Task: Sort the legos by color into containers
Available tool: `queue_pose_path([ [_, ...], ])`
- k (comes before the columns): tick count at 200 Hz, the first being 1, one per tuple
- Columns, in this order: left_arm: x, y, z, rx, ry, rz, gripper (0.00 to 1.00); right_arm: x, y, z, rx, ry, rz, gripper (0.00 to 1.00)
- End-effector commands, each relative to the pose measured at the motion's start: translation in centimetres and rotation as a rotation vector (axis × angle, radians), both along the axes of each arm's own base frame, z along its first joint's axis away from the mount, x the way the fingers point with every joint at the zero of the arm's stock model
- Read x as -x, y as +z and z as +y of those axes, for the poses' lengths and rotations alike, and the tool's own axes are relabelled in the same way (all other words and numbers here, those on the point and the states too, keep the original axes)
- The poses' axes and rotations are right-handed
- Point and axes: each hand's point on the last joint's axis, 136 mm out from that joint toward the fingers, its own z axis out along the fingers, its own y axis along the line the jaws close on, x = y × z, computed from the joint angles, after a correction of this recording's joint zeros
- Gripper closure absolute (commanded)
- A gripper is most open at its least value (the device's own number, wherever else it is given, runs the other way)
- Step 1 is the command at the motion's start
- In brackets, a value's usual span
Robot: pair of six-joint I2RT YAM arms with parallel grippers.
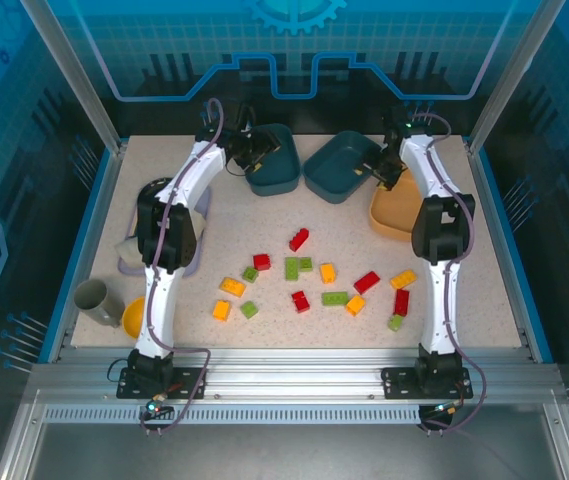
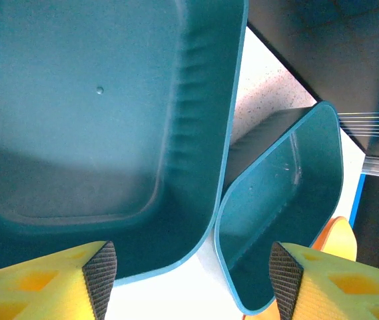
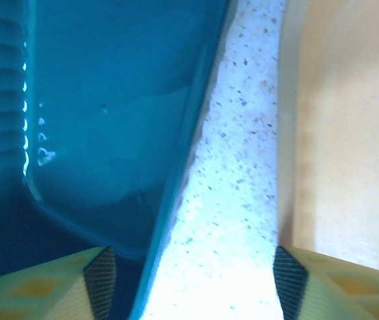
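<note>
So the left pincer [image 1: 252, 148] is hanging wide apart and empty over a teal tray [image 1: 282, 182], the right pincer [image 1: 388, 165] is gaping empty beside the orange tray [image 1: 396, 220], and the legos [image 1: 304, 280] are all lying on the table [image 1: 469, 265] back at the near side, about equally far from either pincer.

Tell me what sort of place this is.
Probably a robot lab test cell, not a home: a speckled table walled by printed blue panels on a metal frame, with toy bricks laid out for sorting.
</note>
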Motion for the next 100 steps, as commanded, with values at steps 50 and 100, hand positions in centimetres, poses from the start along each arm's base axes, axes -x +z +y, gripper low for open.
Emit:
queue_pose_path([
  [50,-1.4,-0.3,-1.1,0.031,-0.008,-0.023,0.34,-0.2,-1.2,-1.4,-0.024,0.022,0.012,0.22],
  [100,-2.0,-0.5,-1.4,0.040,-0.016,-0.031,0.34,-1.9,-3.4,0.2,-0.081,0.032,0.031,0.23],
])
